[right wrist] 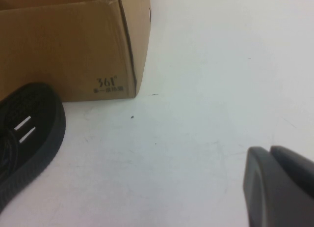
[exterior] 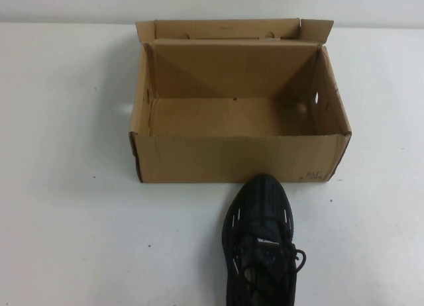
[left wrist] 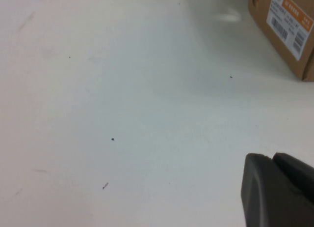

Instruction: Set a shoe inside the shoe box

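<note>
Both claws, left gripper (left wrist: 279, 187) and right gripper (right wrist: 282, 185), hover over bare table (exterior: 66, 220), both shut; one shoe (exterior: 260, 243) touches one shoe box (exterior: 238, 157).

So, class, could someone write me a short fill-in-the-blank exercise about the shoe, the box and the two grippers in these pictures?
1. The shoe lies on the table, its toe pointing at the box's ____ wall.
2. The inside of the box is ____.
3. The colour of the shoe is ____.
4. The left gripper and right gripper hang over the table, neither holding ____.

Missing words: near; empty; black; anything
</note>
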`<state>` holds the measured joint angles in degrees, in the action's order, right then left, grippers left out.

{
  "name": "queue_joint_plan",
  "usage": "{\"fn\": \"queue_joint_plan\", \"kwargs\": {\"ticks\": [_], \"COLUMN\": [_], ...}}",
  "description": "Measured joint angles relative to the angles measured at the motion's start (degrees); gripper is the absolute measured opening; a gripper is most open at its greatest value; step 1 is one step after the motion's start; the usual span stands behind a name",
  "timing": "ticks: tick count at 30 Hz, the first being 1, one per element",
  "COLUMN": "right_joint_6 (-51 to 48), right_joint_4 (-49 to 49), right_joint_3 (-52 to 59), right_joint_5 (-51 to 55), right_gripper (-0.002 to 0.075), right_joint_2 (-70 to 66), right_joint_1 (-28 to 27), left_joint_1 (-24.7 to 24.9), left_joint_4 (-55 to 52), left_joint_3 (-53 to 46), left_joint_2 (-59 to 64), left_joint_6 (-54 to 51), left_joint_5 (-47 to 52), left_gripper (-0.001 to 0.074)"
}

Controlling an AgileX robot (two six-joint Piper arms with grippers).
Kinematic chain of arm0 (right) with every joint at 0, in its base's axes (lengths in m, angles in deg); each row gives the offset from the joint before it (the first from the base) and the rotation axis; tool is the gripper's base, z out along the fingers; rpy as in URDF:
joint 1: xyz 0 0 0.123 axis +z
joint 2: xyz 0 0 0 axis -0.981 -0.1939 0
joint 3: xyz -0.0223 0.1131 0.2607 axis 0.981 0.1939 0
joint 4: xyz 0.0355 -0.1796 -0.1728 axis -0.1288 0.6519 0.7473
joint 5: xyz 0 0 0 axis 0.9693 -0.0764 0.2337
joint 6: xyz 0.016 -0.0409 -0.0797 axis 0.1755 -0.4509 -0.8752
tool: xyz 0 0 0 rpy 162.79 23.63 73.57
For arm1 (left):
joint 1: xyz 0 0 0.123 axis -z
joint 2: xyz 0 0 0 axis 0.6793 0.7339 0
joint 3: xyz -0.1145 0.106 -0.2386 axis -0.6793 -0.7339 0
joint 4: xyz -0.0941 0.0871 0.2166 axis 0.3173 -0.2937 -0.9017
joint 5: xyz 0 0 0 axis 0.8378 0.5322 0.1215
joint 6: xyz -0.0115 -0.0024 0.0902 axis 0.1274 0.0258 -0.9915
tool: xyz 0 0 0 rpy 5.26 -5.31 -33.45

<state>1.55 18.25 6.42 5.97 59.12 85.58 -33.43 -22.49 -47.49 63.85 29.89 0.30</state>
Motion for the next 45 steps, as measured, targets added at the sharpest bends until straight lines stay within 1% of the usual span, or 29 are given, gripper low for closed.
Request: {"fn": "queue_joint_plan", "kwargs": {"ticks": [8,12,16,18,22,24,27,32,35,38,40,42,45], "right_joint_6": [0.0,0.0,0.0,0.0,0.11,0.11,0.11,0.11,0.11,0.11,0.21,0.32,0.4], "right_joint_4": [0.0,0.0,0.0,0.0,0.0,0.0,0.0,-0.37,-1.0,-1.38,-1.51,-1.58,-1.72], "right_joint_3": [0.0,0.0,0.0,0.0,0.0,0.0,0.0,0.09,0.13,0.13,-0.88,-3.46,-10.32], "right_joint_5": [-0.17,-4.16,-13.86,-19.92,-32.69,-36.59,-39.14,-42.11,-51.6,-63.77,-66.11,-65.31,-59.03], "right_gripper": [-0.0016,-0.0016,-0.0016,-0.0016,-0.0016,-0.0016,-0.0016,-0.0016,-0.0016,-0.0016,-0.0016,-0.0016,-0.0016], "right_joint_2": [0.0,0.0,0.0,0.0,0.0,0.0,0.0,0.0,0.0,0.04,0.04,0.04,0.04], "right_joint_1": [0.0,0.0,0.0,0.0,0.0,0.0,0.0,0.0,0.0,0.0,0.0,0.0,0.0], "left_joint_1": [0.0,0.0,0.0,0.0,0.0,0.0,0.0,0.0,0.0,0.0,0.0,0.0,0.0], "left_joint_4": [0.0,0.0,0.0,0.0,0.0,0.0,0.0,0.0,0.1,0.21,0.21,0.21,0.21], "left_joint_3": [0.0,0.0,0.0,0.0,0.0,0.0,0.0,0.0,0.0,0.0,0.0,0.9,5.09], "left_joint_2": [0.0,0.0,0.0,0.0,0.0,0.0,0.0,0.0,0.0,0.0,0.0,-0.12,-0.12], "left_joint_6": [0.0,0.0,0.0,0.0,0.0,0.0,0.0,0.0,0.67,3.03,4.79,6.64,7.58], "left_joint_5": [-0.22,-2.73,-11.59,-18.15,-35.01,-41.69,-47.42,-50.92,-55.75,-64.09,-68.88,-71.06,-70.37], "left_gripper": [-0.0003,-0.0003,-0.0003,-0.0003,-0.0003,-0.0003,-0.0003,-0.0003,-0.0003,-0.0003,-0.0003,-0.0003,-0.0003]}}
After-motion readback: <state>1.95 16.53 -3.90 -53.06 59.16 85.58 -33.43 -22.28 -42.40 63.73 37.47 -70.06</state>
